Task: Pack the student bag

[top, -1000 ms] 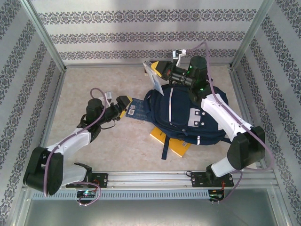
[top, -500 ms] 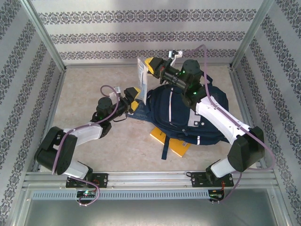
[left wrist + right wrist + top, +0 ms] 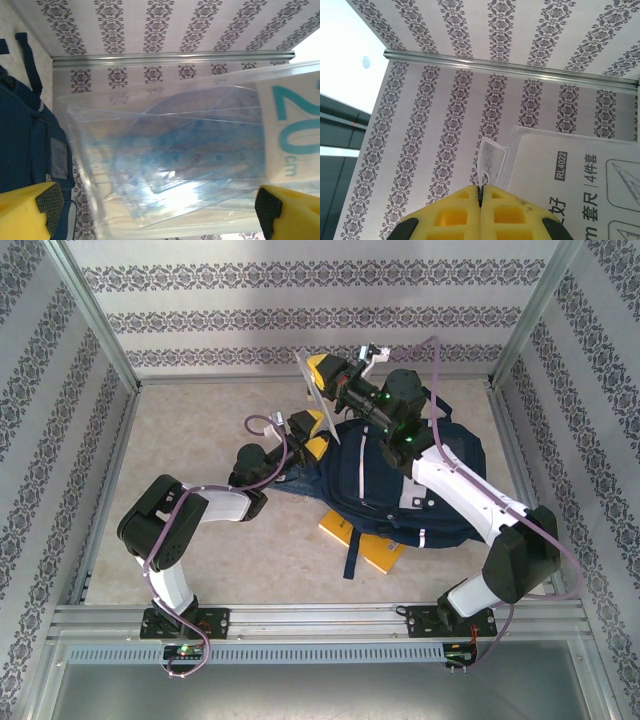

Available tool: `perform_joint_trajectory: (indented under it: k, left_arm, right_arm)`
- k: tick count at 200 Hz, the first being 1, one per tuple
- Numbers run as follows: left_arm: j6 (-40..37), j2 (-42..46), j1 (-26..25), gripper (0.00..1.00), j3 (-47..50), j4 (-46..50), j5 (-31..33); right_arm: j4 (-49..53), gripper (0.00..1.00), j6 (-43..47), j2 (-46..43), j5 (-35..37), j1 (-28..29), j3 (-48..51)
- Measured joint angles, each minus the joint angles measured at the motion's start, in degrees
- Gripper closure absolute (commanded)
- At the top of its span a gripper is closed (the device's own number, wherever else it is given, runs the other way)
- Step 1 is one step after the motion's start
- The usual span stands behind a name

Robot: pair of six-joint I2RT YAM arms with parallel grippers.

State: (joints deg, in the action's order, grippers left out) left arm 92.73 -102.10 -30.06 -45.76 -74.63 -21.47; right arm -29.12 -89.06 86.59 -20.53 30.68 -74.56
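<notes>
Right pincer (image 3: pixel 330 388) clenches the ruler pack (image 3: pixel 318 400) above the student bag (image 3: pixel 400 490); left pincer (image 3: pixel 310 435) hangs released beside it. Best to tilt the pack edge-down and slide it in gently.

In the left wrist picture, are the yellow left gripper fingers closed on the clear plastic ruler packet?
No, the left gripper stands wide open, its fingers far apart, with the clear plastic ruler packet seen between them.
</notes>
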Motion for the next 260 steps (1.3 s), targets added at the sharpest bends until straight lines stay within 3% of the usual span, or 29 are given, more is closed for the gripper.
perform_joint_trajectory:
  k: [89,115,135,173,219,260]
  left_arm:
    - [-3.02,1.68,0.02,0.02,2.14,-1.62,0.57]
    - [-6.49,3.89,0.07,0.02,2.14,2.32,-1.31]
    - [-15.96,9.7,0.17,0.0,1.14,15.32,-5.09]
    - [-43.6,23.52,0.17,0.0,-6.75,44.33,-6.71]
    - [-71.76,32.85,0.17,0.0,-7.76,58.95,-4.87]
    - [-86.79,30.82,0.46,0.02,-9.55,69.22,-3.8]
  right_arm:
    - [0.68,1.0,-1.75,-5.7,2.27,-5.95,9.01]
    - [1.51,1.0,-1.64,-6.73,1.07,-7.37,9.55]
    - [3.48,1.0,0.11,-6.82,-3.02,-8.24,9.4]
    - [14.82,1.0,11.93,-5.81,-14.62,-9.44,3.87]
    - [28.35,1.0,33.27,-5.33,-28.65,-10.34,-5.92]
    - [32.13,1.0,43.23,-3.76,-39.93,-10.27,-6.62]
